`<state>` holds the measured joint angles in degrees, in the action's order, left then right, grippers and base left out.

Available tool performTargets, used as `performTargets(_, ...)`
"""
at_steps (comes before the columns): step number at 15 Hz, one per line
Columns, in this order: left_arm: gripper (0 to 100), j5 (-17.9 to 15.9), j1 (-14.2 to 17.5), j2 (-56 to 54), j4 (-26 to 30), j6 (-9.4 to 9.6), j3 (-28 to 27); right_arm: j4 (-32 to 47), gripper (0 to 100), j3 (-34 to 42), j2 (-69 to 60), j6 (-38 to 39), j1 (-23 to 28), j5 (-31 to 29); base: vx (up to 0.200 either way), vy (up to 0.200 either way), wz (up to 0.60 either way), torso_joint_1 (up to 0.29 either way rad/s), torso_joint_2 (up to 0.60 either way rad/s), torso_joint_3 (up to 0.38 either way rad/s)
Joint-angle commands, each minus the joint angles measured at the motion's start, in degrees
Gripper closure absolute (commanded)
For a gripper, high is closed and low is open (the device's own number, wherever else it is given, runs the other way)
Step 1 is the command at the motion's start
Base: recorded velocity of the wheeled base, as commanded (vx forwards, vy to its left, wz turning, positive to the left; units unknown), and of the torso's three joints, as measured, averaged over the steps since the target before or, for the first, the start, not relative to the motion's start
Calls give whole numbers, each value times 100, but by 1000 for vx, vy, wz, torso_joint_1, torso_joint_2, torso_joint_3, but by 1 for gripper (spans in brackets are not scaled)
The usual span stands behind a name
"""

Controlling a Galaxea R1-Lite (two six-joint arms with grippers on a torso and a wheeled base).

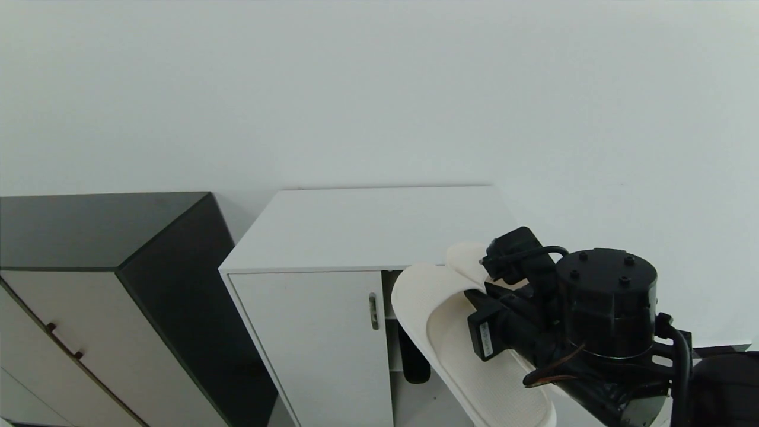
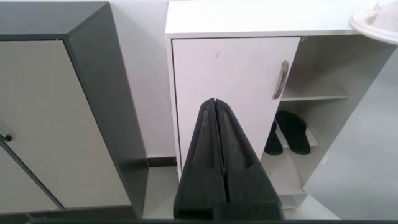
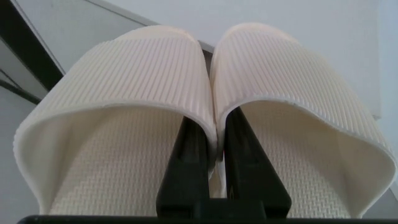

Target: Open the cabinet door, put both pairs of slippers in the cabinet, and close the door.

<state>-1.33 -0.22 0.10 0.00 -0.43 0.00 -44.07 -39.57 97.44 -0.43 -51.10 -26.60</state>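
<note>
Our right gripper [image 3: 217, 152] is pinching the cream ribbed foam slippers [image 3: 137, 74]; our left gripper [image 2: 215, 107] is pressing its fingers together, facing the white cabinet [image 2: 249, 25].

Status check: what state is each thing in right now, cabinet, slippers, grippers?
White cabinet: right side open, left door shut.
Pair of black slippers: lying on a lower shelf inside.
Pair of cream ribbed slippers: held up, outside the cabinet.
Right gripper: fingers shut on the cream pair.
Left gripper: shut, empty.

no legible text — small white label [image 1: 486, 339] on right tool [image 3: 215, 134], print too small to read.
</note>
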Motion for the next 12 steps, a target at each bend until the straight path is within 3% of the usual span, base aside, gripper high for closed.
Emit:
performTargets(1, 100, 1, 4, -1, 0, -1, 0, -23, 100, 90, -120, -1, -23, 120, 0, 0, 0, 0, 0, 0)
performTargets(4, 100, 1, 4, -1, 0, -10, 0, -23, 100, 134, -146, -1, -58, 181, 0, 0, 0, -124, 286, 159)
performTargets(12, 100, 1, 4, -1, 0, -10, 0, -23, 100, 151, -146, -1, -102, 190, 0, 0, 0, -218, 527, 307)
